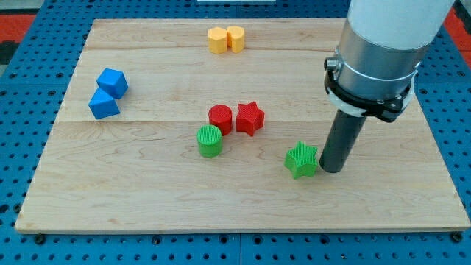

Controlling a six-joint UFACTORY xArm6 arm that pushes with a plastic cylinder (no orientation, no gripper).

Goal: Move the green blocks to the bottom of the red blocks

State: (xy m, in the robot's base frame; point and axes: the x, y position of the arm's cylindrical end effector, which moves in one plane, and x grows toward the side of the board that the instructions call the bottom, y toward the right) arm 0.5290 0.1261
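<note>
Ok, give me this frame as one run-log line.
my tip: touching green star, on its right | green cylinder: below red cylinder | red star: beside red cylinder | green star: not yet placed

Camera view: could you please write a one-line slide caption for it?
My tip beside the green star, right of it; green cylinder already below the red cylinder and red star.

Wooden board [147,184] carries: two blue blocks [107,93], two yellow [225,39], red cylinder [220,118], red star [249,118], green cylinder [210,140], green star [302,160].
</note>
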